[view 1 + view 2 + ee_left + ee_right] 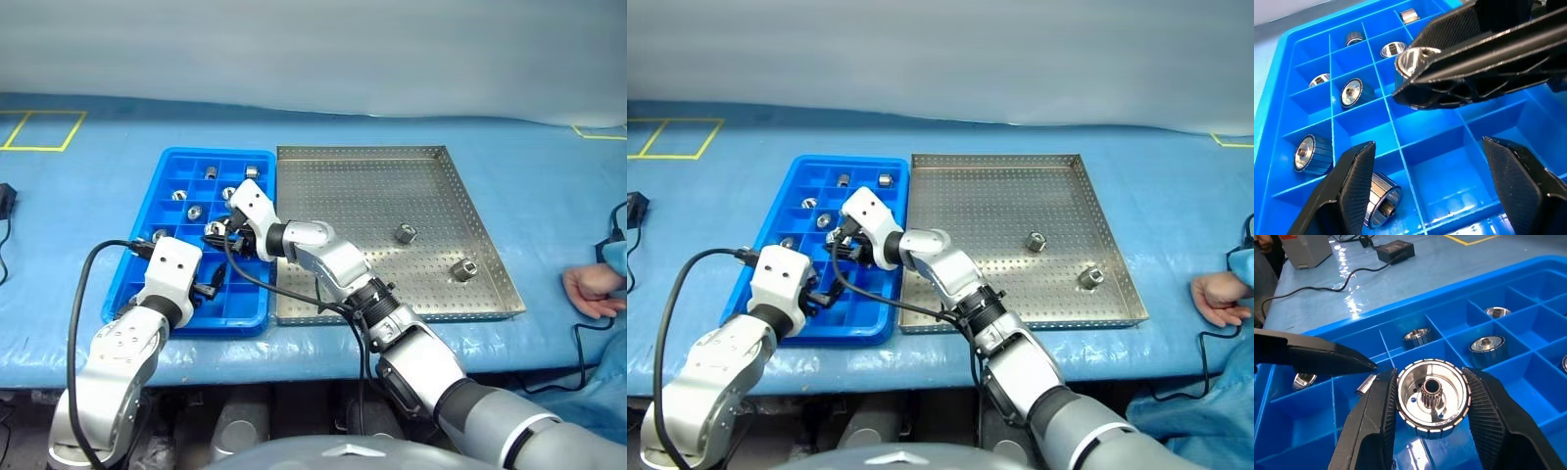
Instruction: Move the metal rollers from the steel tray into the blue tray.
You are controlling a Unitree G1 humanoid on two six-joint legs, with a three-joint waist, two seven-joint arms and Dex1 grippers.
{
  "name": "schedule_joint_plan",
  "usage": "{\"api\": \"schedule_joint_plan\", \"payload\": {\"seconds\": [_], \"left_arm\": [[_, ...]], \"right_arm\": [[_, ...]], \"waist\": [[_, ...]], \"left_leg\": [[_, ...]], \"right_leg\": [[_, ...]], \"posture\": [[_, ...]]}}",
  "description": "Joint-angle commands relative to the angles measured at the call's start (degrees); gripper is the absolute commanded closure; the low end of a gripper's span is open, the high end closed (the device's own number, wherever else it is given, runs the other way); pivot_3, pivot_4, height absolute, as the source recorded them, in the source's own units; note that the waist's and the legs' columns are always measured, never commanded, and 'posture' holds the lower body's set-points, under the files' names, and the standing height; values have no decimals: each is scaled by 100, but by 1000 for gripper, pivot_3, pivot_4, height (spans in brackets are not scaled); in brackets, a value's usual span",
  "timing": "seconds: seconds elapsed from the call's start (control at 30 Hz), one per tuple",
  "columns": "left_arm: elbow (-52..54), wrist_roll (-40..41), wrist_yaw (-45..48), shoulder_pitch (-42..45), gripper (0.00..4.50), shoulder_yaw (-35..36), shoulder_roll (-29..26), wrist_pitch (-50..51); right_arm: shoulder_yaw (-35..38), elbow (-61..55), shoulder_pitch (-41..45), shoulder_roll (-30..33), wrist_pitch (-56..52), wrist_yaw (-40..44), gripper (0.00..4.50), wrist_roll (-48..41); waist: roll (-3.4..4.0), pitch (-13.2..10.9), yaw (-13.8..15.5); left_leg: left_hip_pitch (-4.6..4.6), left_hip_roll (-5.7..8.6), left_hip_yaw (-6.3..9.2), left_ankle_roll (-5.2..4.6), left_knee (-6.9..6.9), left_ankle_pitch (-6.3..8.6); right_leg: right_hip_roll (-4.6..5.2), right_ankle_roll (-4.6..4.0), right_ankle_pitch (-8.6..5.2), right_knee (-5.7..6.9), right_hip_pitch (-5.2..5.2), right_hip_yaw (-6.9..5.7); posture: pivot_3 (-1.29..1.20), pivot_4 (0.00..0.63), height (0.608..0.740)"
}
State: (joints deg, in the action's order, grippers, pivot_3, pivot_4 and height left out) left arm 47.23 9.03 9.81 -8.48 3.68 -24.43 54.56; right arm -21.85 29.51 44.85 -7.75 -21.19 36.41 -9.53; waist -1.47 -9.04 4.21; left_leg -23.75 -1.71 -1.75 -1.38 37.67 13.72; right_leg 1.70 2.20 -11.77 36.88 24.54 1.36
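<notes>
Blue-covered table (411,362), yellow tape lines (39,129) — pale wall (313,49)

- No legible text, label, brand, number or sign was found on any surface in the views inspected.
- The blue tray (167,162), the steel tray (490,250) and the metal rollers (406,233) bore no readable markings.
- The small dark device (1396,250) on the table showed no lettering that could be made out.
- The grey box (1305,252) beside it carried a red patch at its upper edge; whether this held writing could not be told.
- Yellow lines (39,130) on the table formed plain outlines without characters.
</notes>
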Motion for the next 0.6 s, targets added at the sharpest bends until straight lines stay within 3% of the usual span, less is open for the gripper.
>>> {"api": "schedule_joint_plan", "payload": {"seconds": [0.03,0.17,0.4,0.6], "left_arm": [[201,-75,-49,-27,699,-52,50,-80],[154,-88,-47,-31,699,-90,65,-119],[39,-67,-1,73,699,-225,93,-206],[-186,214,196,565,699,-362,458,-604]], "right_arm": [[149,117,393,-476,252,28,2812,-33],[259,233,453,-488,553,-55,1533,-35],[454,-492,251,-249,623,-216,1533,-72],[678,-2975,-865,943,-673,-696,1533,208]], "waist": [[0,0,11],[0,0,15],[1,-1,10],[1,1,118]], "left_leg": [[-1,0,5,2,-2,-1],[-2,2,13,7,-7,-3],[-3,2,21,11,-10,-4],[-9,4,50,14,-8,-5]], "right_leg": [[0,0,0,0,0,-4],[0,1,1,1,0,-14],[-1,2,2,3,-1,-22],[9,2,0,-3,-11,-45]], "posture": [[309,150,740],[301,150,740],[276,150,740],[239,150,740]]}}
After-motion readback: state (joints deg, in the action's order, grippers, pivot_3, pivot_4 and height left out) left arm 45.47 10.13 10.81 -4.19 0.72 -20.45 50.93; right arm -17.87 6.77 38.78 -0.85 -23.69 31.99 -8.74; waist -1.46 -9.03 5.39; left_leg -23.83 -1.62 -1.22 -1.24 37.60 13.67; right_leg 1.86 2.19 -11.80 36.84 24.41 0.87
